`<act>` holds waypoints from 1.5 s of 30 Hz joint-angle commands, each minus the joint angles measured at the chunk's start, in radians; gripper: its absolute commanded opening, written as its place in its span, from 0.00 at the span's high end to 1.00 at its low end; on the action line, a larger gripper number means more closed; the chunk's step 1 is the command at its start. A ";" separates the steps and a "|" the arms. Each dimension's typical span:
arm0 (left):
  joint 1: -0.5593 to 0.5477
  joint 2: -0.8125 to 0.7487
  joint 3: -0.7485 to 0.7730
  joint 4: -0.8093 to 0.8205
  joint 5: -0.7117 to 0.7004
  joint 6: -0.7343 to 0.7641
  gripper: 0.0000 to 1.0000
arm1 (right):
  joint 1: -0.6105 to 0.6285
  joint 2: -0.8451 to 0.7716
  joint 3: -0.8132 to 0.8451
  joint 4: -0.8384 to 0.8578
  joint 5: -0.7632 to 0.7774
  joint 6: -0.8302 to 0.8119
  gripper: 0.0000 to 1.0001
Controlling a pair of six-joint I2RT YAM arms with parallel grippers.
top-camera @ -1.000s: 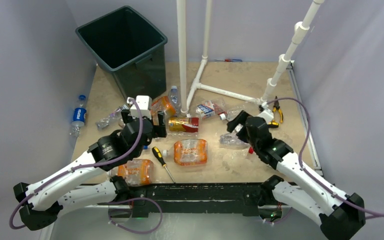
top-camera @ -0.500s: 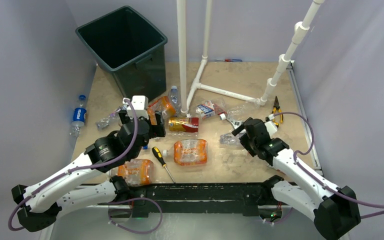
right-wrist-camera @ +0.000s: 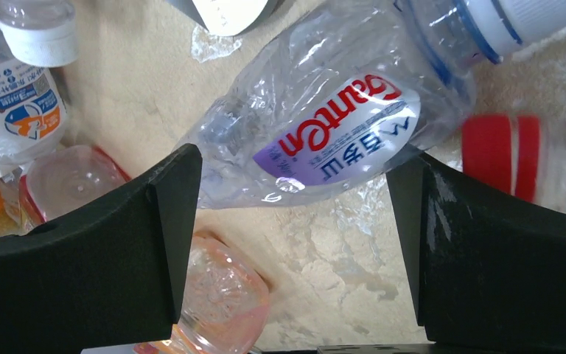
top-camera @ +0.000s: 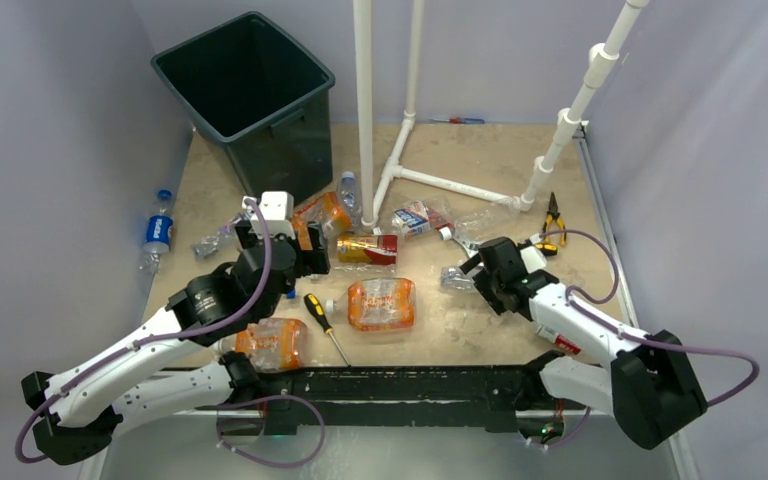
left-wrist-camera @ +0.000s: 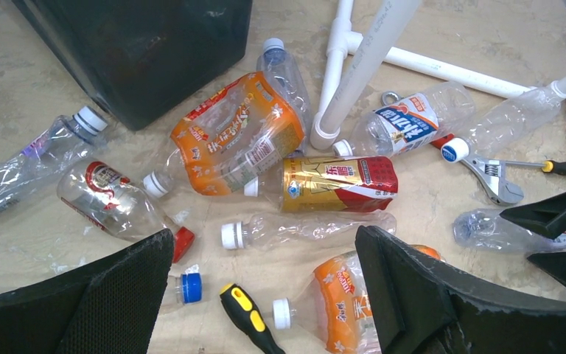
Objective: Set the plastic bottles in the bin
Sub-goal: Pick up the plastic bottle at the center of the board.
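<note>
We log the Ganten bottle [right-wrist-camera: 324, 125] first: clear, crushed, white and purple label, lying flat on the table [top-camera: 500, 170] right of centre. It sits across the gap of the right gripper [right-wrist-camera: 295, 166], one fingertip at its base end and the other at its neck end. The jaws are wide. We cannot tell if either pad touches the plastic. A red cap [right-wrist-camera: 501, 151] lies just beside the neck end, past the finger.

The other plastic bottles [left-wrist-camera: 413, 122] are scattered mid-table. The left gripper [left-wrist-camera: 264, 240] hovers over them with its fingers spread wide and nothing between them. Under its gap lies a thin clear bottle [left-wrist-camera: 302, 228] with a white cap. Just far of that lie a gold-and-red bottle [left-wrist-camera: 337, 184] and an orange-label bottle [left-wrist-camera: 236, 136]. Two more orange bottles lie nearer us, one at centre [top-camera: 381, 303] and one to the left [top-camera: 272, 342]. A Pepsi bottle [top-camera: 158, 232] lies at the left edge, well apart from the rest.

The bin [top-camera: 285, 150] stands upright in the far left corner, well apart from the right gripper and just far of the orange-label bottle.

Also on the table: a screwdriver [top-camera: 324, 322] between the two near orange bottles, a wrench [left-wrist-camera: 486, 177], pliers [top-camera: 553, 215] far right, and a white pipe frame [top-camera: 364, 110].
</note>
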 commanded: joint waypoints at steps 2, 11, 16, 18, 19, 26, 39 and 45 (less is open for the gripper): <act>0.002 -0.008 0.009 -0.011 -0.021 -0.016 0.07 | -0.030 0.065 0.004 0.096 0.022 -0.026 0.10; 0.002 -0.014 0.009 -0.022 -0.035 -0.020 0.07 | -0.036 0.080 0.012 0.146 0.064 -0.117 0.31; 0.002 -0.011 0.010 -0.021 -0.036 -0.020 0.07 | -0.036 0.063 0.037 0.147 0.115 -0.205 0.41; 0.002 -0.008 0.009 -0.022 -0.039 -0.023 0.07 | -0.036 0.045 0.042 0.179 0.127 -0.251 0.45; 0.002 -0.008 0.007 -0.023 -0.043 -0.025 0.08 | -0.037 0.032 0.042 0.203 0.131 -0.285 0.47; 0.002 0.004 0.004 -0.021 -0.059 -0.027 0.08 | -0.029 -0.083 0.059 0.254 0.078 -0.455 0.64; 0.002 0.037 0.012 -0.029 -0.093 -0.044 0.09 | 0.296 -0.260 0.150 0.284 0.013 -0.739 0.80; 0.002 -0.055 0.038 0.032 -0.080 0.003 0.08 | 0.441 -0.354 0.150 0.373 -0.209 -0.918 0.79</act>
